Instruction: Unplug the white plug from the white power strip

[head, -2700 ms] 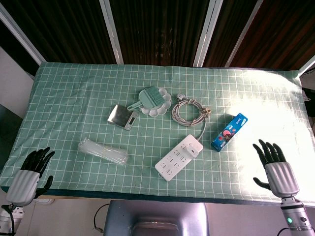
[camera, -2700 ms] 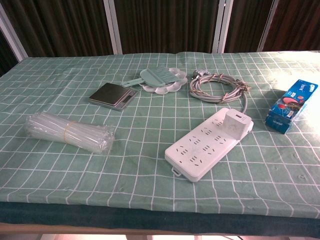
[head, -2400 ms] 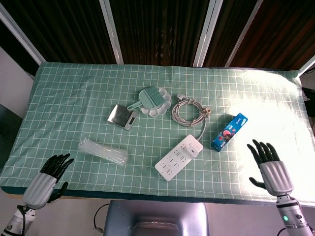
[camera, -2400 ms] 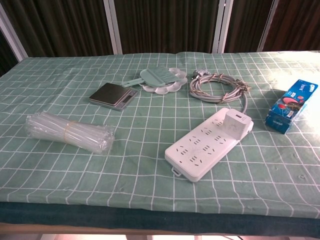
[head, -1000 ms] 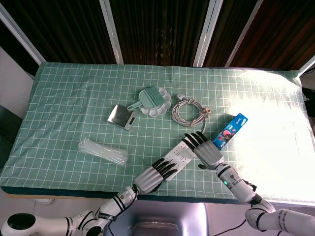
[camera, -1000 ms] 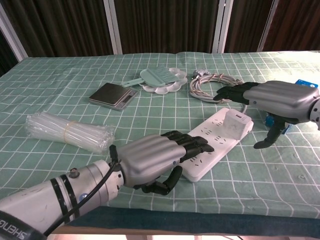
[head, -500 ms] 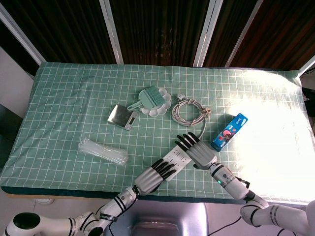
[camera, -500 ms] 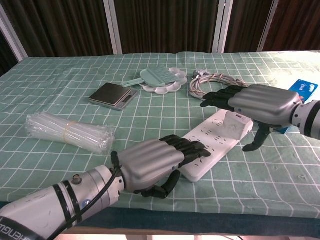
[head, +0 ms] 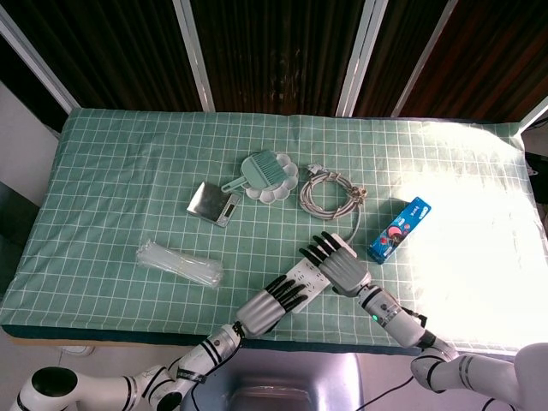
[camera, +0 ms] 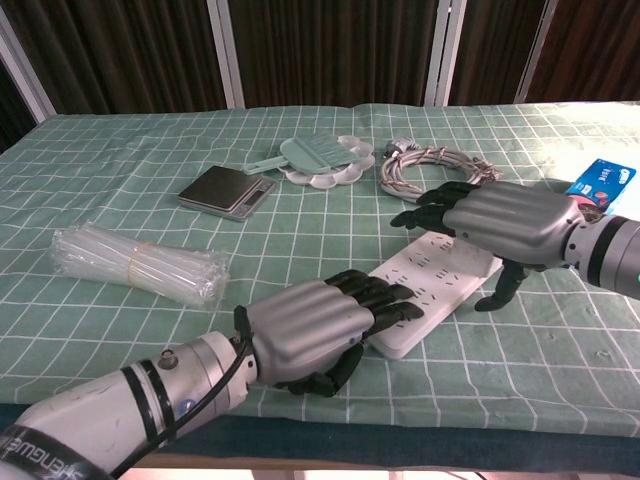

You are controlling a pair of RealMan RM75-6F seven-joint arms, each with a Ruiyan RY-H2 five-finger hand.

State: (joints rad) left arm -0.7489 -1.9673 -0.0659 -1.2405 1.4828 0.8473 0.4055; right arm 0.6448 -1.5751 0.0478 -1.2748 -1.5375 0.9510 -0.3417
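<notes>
The white power strip lies at an angle near the table's front edge. My left hand rests its outstretched fingers on the strip's near end and holds nothing. Over the strip's far end hovers my right hand, fingers spread and thumb pointing down beside the strip. The white plug sits under that palm and is hidden in both views. Whether the right hand touches it cannot be told.
The strip's grey cord runs to a coil behind it. A blue box lies right of my right hand. A scale, a palette with brush and a clear tube bundle sit left.
My right hand has moved left and lower, now covering the plug that showed before. My left hand has moved right and lower, onto the strip's near end.
</notes>
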